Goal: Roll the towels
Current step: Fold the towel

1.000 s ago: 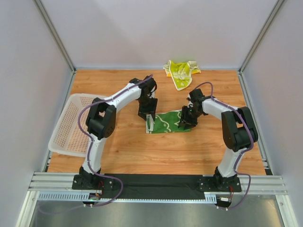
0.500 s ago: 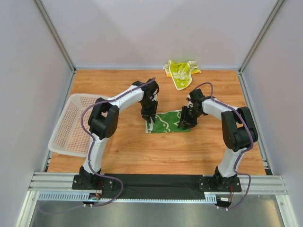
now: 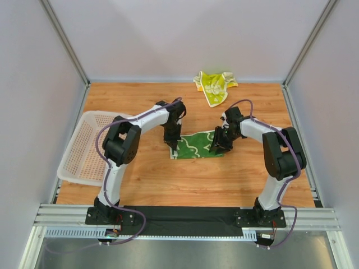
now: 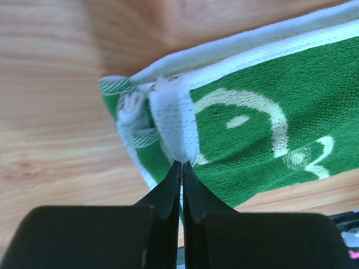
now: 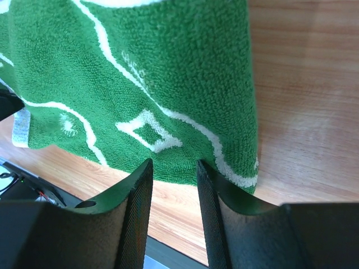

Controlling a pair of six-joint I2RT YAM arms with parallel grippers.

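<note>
A green towel (image 3: 199, 144) with a white pattern lies folded on the wooden table between the two arms. My left gripper (image 3: 174, 147) stands at its left end. In the left wrist view the jaws of this left gripper (image 4: 181, 163) are pressed together on the white hem at the corner of the green towel (image 4: 263, 134), which is bunched up there. My right gripper (image 3: 215, 148) is at the towel's right end. In the right wrist view this right gripper (image 5: 174, 168) is open, its fingertips over the edge of the green towel (image 5: 140, 67), with towel between them.
A second, yellow-green towel (image 3: 213, 85) lies crumpled at the back of the table near the rear wall. A white mesh basket (image 3: 84, 147) sits at the left edge. Walls enclose the table on three sides.
My left gripper has moved down and closed on the towel's left corner, bunching the hem. The right gripper has hardly moved.
</note>
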